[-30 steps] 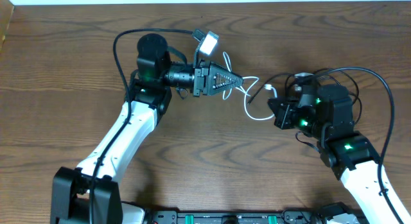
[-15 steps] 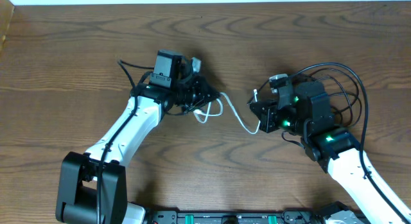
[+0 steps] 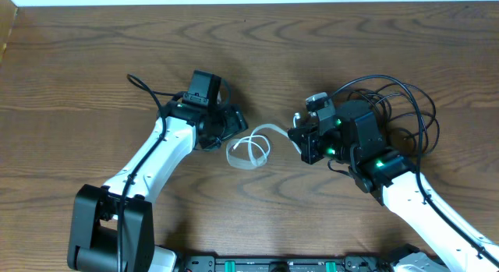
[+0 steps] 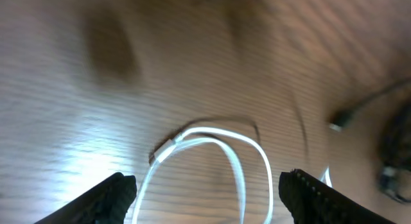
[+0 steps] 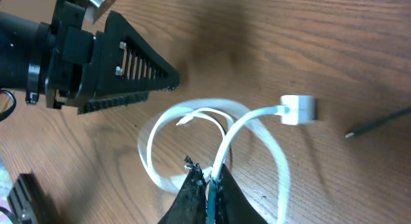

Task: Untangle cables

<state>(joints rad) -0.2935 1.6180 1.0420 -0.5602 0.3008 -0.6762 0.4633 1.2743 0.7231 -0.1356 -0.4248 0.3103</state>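
L wrist view blurred; white cable point(image 4: 186, 137) cut off at 6 o'clock. R wrist view: black cable point(image 5: 379, 124) cut at 3 o'clock.

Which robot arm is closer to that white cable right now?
Right. The right tool is shut on the white cable, pinching a strand. The left tool is open, with its fingers above and clear of the cable's loop, not gripping it.
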